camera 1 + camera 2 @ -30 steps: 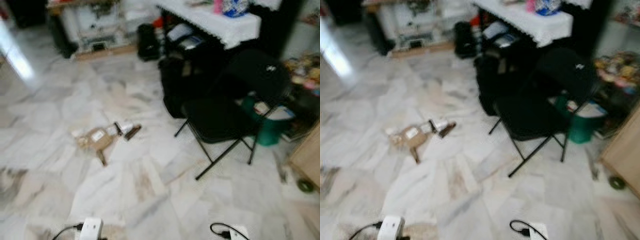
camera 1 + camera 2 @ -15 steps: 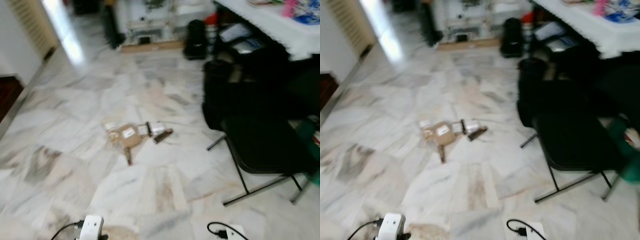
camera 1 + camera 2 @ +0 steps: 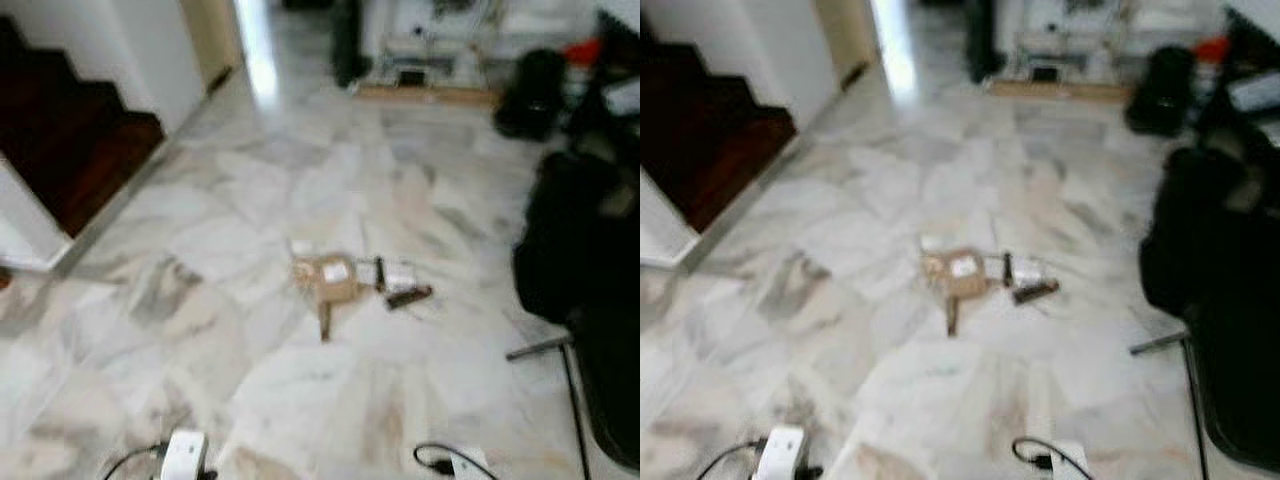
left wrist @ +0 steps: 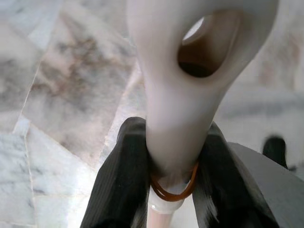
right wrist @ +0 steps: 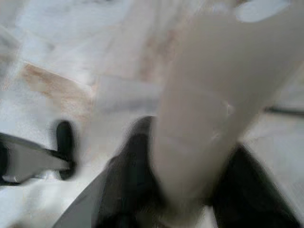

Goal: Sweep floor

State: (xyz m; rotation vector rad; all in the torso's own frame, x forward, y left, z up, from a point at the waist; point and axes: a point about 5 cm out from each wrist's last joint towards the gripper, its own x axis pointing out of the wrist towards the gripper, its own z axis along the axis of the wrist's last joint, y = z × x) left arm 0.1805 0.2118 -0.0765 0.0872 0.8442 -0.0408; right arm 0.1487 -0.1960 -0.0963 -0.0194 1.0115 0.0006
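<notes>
At bottom of left wrist view, left gripper (image 4: 173, 156) pinching a pale cream plastic handle with an oval hanging hole (image 4: 190, 76), black fingers (image 4: 121, 180) pressed against both its sides, orange rubber band (image 4: 173, 190) looped round the stem just below. In right wrist view, right gripper (image 5: 183, 166) clamped likewise on a blurred off-white plastic handle (image 5: 209, 104), dark fingers (image 5: 126, 166) flanking it. Below both, white marble tiled floor with grey and tan veins (image 3: 200, 200). At bottom edge of eye view, white wrist units with black cables (image 3: 183, 458). Mid-frame on floor, scattered litter: crumpled brown cardboard scrap with white label (image 3: 330, 278), small white and dark bits (image 3: 400, 285) just beside it on right. Upper left, dark wooden stair steps (image 3: 70, 140) beside white wall. Right edge, black folding chair (image 3: 590, 330). Top right, black bag (image 3: 530, 80) near pale furniture, all blurred.
</notes>
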